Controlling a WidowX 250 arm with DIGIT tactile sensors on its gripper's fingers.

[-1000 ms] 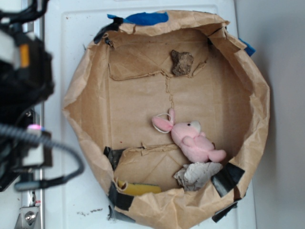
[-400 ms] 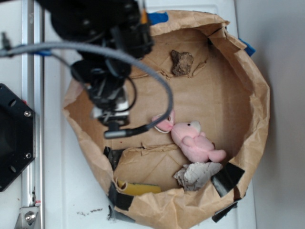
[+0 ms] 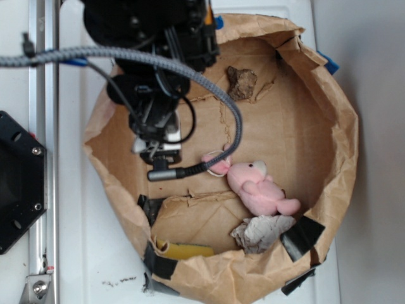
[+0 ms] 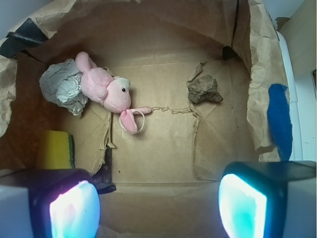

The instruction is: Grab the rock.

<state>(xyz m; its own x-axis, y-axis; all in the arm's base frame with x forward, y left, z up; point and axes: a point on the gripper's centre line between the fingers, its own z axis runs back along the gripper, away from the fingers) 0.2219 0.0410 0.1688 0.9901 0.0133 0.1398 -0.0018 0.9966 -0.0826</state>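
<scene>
The rock (image 3: pixel 242 83) is a small dark brown jagged stone lying on the floor of the brown paper basin (image 3: pixel 342 145), near its far wall. In the wrist view the rock (image 4: pixel 204 89) lies ahead and to the right of centre. My gripper (image 3: pixel 158 149) hangs over the left part of the basin, well left and below the rock in the exterior view. In the wrist view the gripper (image 4: pixel 158 210) is open and empty, with its two glowing pads (image 4: pixel 74 210) wide apart above bare paper.
A pink plush toy (image 3: pixel 256 185) lies mid-basin, also in the wrist view (image 4: pixel 106 91). A pale grey jagged lump (image 3: pixel 261 232) sits beside it. A yellow sponge (image 3: pixel 183 251) lies at the near wall. Blue tape (image 3: pixel 218 22) marks the rim. A black base (image 3: pixel 19 183) stands at left.
The arm has swung in from the left edge to over the basin, then shifted a little right and toward the rock. The rock, plush and lump have not moved.
</scene>
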